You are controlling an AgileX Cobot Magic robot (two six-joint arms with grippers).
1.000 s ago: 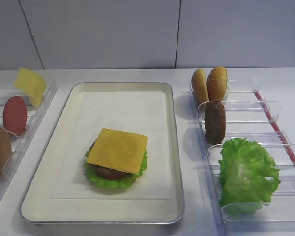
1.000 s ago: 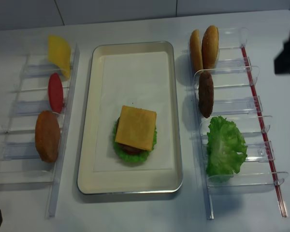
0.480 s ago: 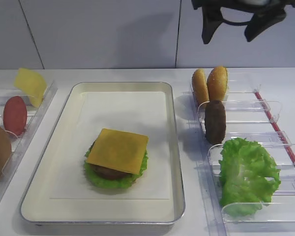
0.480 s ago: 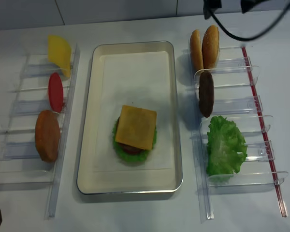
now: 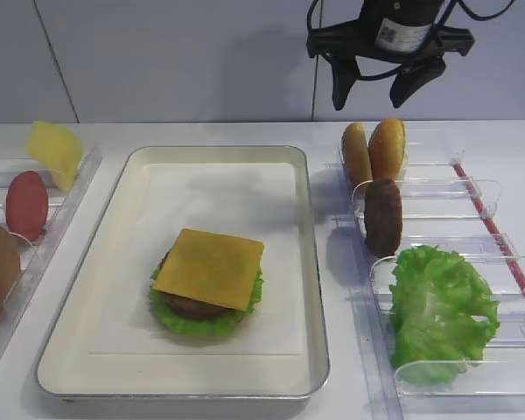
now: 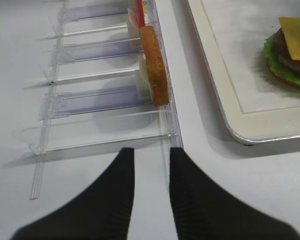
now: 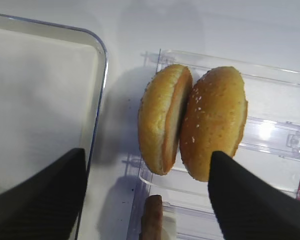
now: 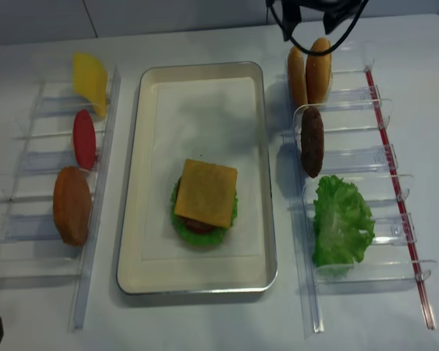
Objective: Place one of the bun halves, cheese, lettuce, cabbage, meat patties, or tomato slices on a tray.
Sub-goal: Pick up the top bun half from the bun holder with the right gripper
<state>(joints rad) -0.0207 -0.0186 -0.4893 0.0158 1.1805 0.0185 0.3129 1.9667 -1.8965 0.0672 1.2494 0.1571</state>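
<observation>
Right gripper [image 5: 378, 87] hangs wide open above the two bun halves [image 7: 192, 122] standing pressed together in the far-right clear rack [image 5: 437, 188], so descending jaws could pinch both or knock the sesame top over.

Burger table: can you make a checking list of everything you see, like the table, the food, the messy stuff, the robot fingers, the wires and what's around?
Surface: white table, no spills seen.
Job's things: tray holds a stack of lettuce, patty and cheese. Two bun halves stand on edge, touching, in the right rack, with a meat patty and loose lettuce nearer the camera. Left rack: cheese slice, tomato slice, a breaded meat patty.
Clutter: nothing seen.
Grippers: right gripper open, fingers above the buns, empty. Left gripper low beside the left rack, empty, fingers nearly together.
Cables: black cable looped above the right gripper.
Surroundings: plain pale wall panels.
</observation>
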